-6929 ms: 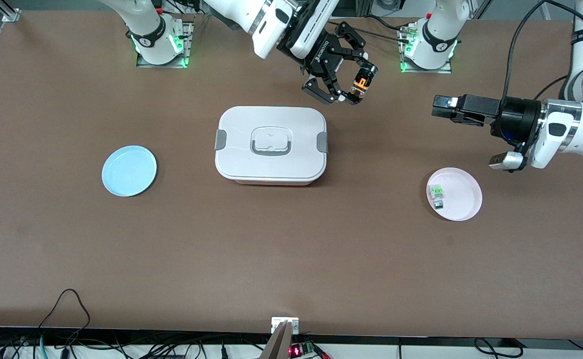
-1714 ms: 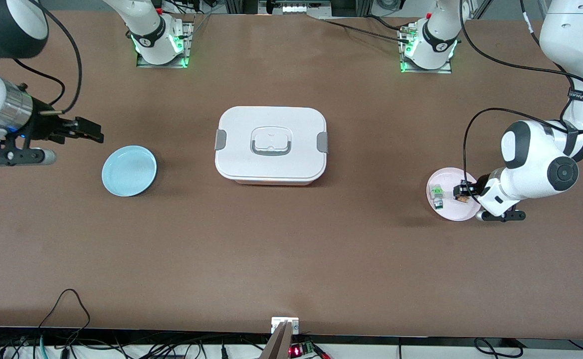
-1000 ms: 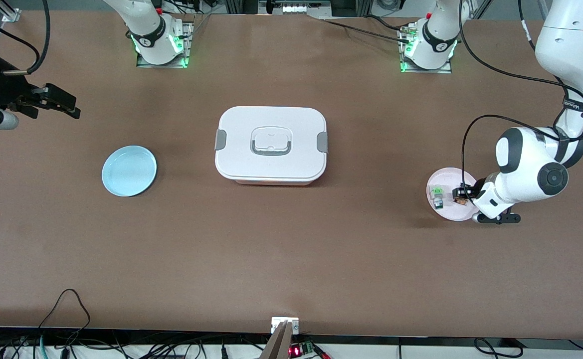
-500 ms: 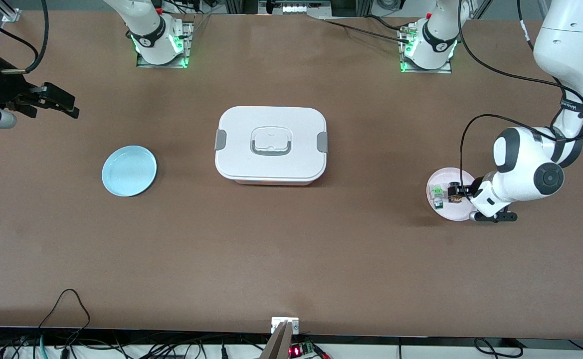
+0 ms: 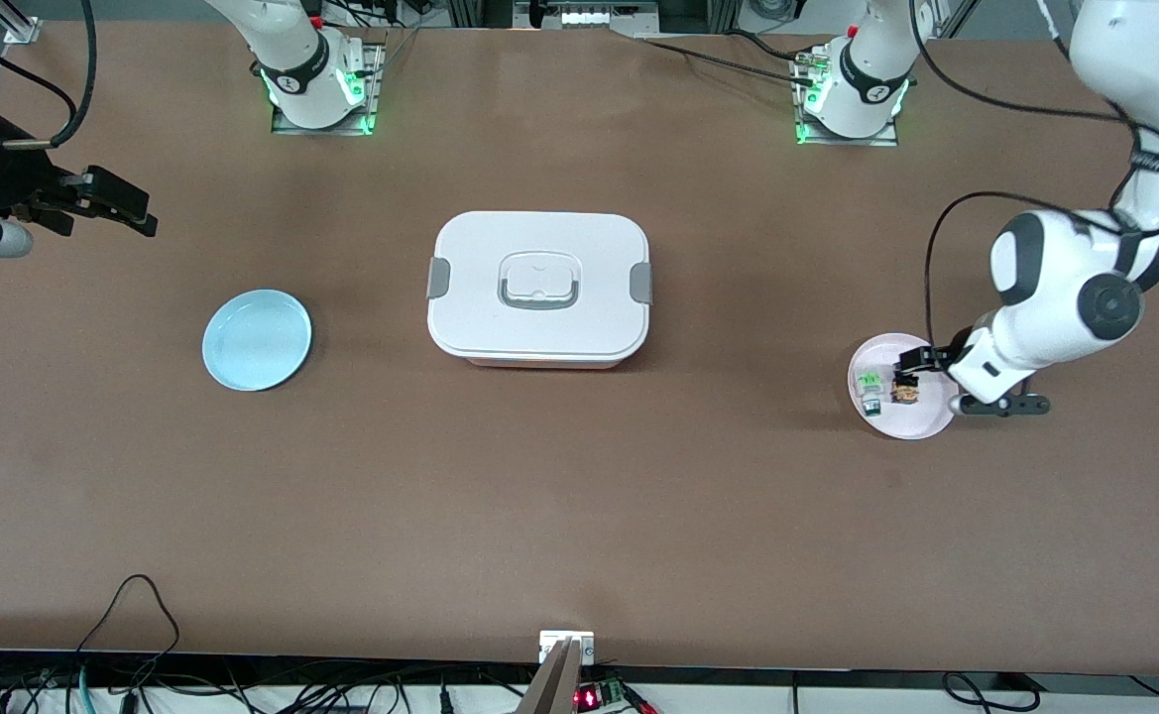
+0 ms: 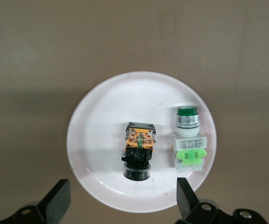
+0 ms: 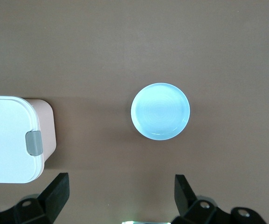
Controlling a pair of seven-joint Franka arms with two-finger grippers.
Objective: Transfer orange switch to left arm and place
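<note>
- Three containers sit on the brown table (image 5: 579,516): one pink plate (image 5: 926,421), one blue plate (image 5: 256,339) and one box (image 5: 537,288).
- The pink plate, at the left arm's end of the table, holds two switches lying side by side, close but apart.
- One is the orange switch (image 5: 904,391), lying on its side near the plate's middle, its black button end toward the plate's rim in the left wrist view.
- The other is a green-and-white switch (image 5: 870,385), lying toward the box from the orange one.
- The blue plate, toward the right arm's end, holds nothing.
- The box stands closed in the middle of the table, between the two plates, its lid on with one grey latch at each short end and a grey-edged handle on top.
- The left gripper (image 5: 908,365) hangs over the pink plate, fingers (image 6: 55,201) spread wide on either side of the orange switch and gripping nothing.
- The right gripper (image 5: 108,208) waits above the table's end, fingers (image 7: 56,189) wide apart and empty.
</note>
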